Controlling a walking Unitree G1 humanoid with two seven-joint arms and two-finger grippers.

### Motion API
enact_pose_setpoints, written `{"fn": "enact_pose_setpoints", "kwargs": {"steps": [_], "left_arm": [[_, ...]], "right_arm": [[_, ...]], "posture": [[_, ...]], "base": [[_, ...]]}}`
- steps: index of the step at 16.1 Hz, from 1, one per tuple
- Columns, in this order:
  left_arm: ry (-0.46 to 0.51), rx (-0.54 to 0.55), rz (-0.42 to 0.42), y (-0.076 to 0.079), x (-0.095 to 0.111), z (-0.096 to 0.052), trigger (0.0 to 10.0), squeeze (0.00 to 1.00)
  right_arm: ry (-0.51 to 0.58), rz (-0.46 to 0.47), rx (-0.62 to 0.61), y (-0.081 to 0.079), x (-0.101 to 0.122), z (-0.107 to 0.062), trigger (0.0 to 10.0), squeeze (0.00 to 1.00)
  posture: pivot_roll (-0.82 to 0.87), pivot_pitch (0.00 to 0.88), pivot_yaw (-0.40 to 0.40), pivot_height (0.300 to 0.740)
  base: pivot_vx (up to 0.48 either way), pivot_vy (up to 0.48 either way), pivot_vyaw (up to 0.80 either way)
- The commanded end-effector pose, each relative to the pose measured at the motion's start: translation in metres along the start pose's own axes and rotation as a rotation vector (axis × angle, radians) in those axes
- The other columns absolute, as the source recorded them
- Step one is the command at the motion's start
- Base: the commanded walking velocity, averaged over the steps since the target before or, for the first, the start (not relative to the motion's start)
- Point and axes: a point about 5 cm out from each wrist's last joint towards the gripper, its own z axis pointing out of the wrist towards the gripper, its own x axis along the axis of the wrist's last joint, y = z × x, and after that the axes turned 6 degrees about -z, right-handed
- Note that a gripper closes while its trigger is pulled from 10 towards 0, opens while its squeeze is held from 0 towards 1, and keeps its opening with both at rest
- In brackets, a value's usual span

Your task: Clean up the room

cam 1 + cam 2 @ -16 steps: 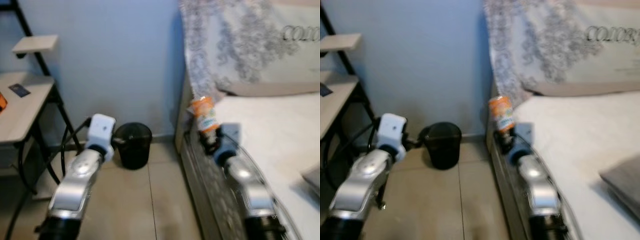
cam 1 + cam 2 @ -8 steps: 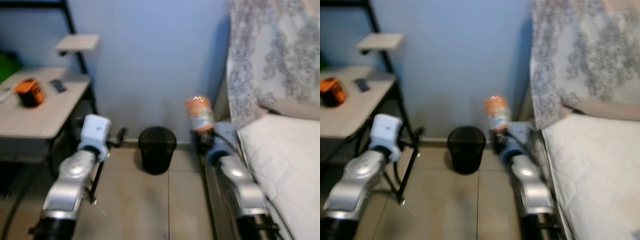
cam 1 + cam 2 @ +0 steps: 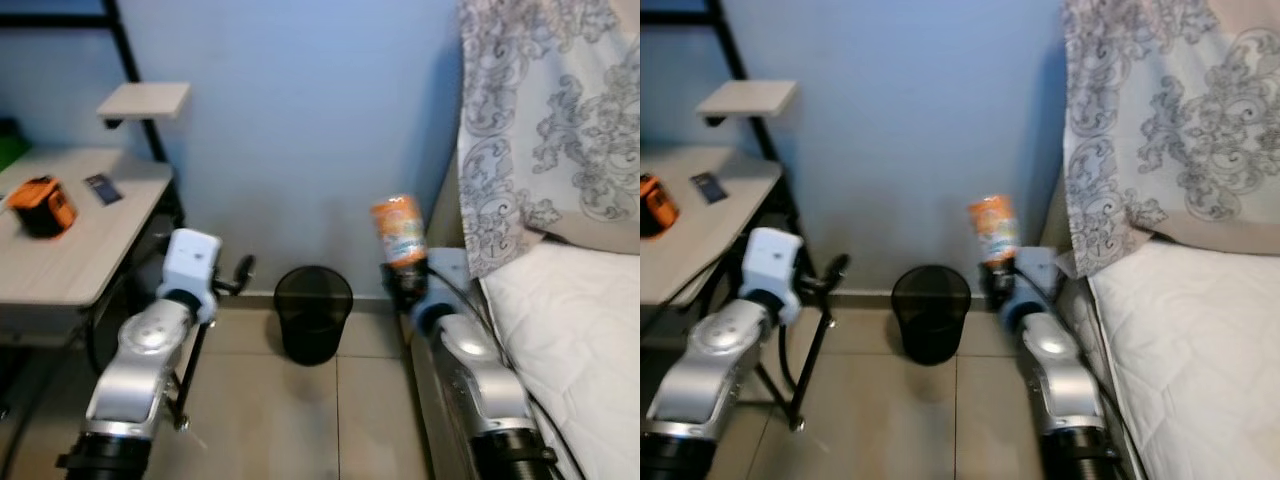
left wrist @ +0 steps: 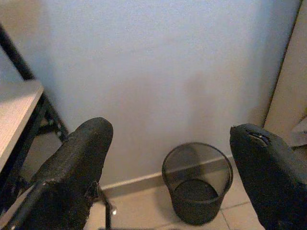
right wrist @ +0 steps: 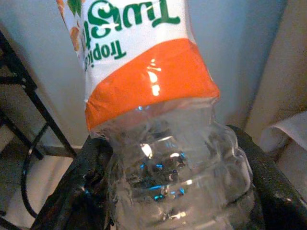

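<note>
The right hand [image 3: 405,285] is clenched around the lower body of a clear plastic bottle [image 3: 398,232] with an orange-and-white label, and the bottle stands nearly upright above the hand, its label end uppermost. In the right wrist view the black fingers [image 5: 91,172] press against both sides of the bottle's ribbed, transparent part [image 5: 177,167].

Below this hand and toward the robot's left stands a black mesh wastebasket [image 3: 313,313] on the tiled floor [image 3: 300,420], against the pale blue wall [image 3: 300,130]. Just to the right of the hand is the bed [image 3: 560,330] with a white quilted cover, and above it hangs a grey patterned cloth [image 3: 545,120].

The left hand [image 3: 238,272] hovers in the air with its two fingers [image 4: 79,163] spread wide apart, grasping nothing. Seen along those fingers, the wastebasket [image 4: 197,182] lies ahead of it and lower, between the two tips. To the left of this hand is a light wooden worktop [image 3: 70,250] on a black frame, carrying an orange object [image 3: 42,205] and a small dark card-like item [image 3: 102,188]. A small shelf [image 3: 145,100] sits higher up on the same frame.
</note>
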Motion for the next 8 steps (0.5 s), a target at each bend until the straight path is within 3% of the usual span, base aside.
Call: {"fn": "enact_pose_setpoints", "kwargs": {"steps": [1, 8], "left_arm": [[0.017, -0.025, 0.005, 0.0076, 0.005, 0.0025, 10.0, 0.11], [0.011, -0.02, 0.002, 0.0061, 0.0044, 0.002, 10.0, 0.12]], "right_arm": [[0.022, -0.01, -0.031, 0.0112, 0.0059, -0.0002, 10.0, 0.0], [0.015, -0.005, -0.035, 0.0114, 0.0049, -0.0005, 10.0, 0.0]], "posture": [[-0.02, 0.0, 0.017, 0.74], [-0.02, 0.0, 0.016, 0.74]], "base": [[0.334, 0.0, 0.0], [0.334, 0.0, 0.0]]}}
